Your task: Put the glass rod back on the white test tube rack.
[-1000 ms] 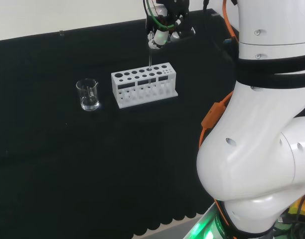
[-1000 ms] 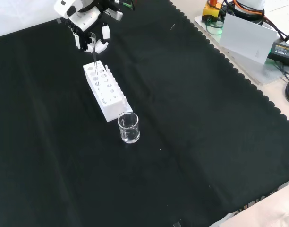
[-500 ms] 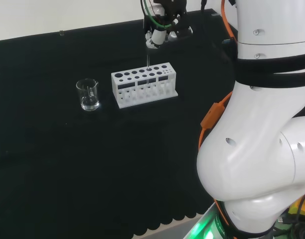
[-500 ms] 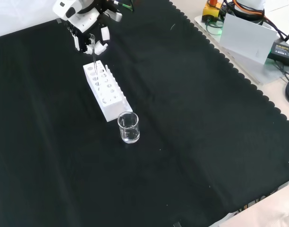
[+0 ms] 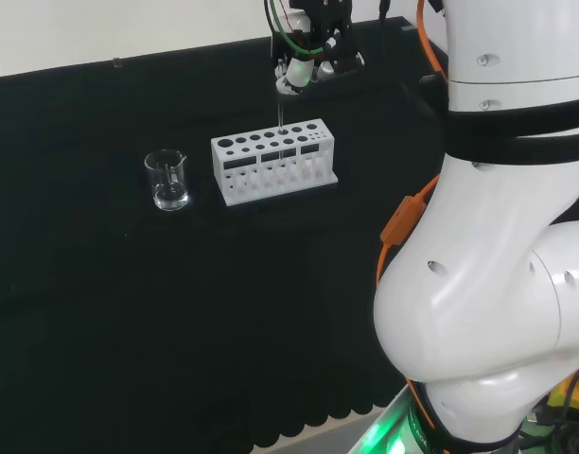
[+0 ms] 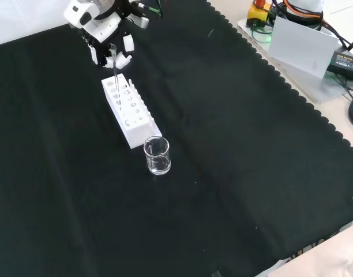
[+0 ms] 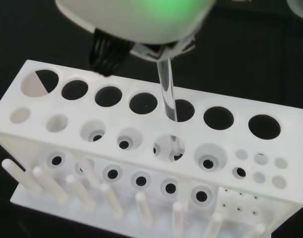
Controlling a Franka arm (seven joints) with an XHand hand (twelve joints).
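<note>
Black-and-white robot hand hangs above the far end of the rack in the front view, fingers pinched on the top of the rod. The rod stands upright, its lower end down in a large hole of the rack's top plate. A beaker stands just left of the rack in the head view, on the counter.

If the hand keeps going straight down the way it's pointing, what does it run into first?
Most likely the white test tube rack. The hand points down, and the glass rod it pinches already reaches into a large hole in the rack's top plate. Going on, the fingers would probably meet that plate, though depth is hard to judge.
</note>
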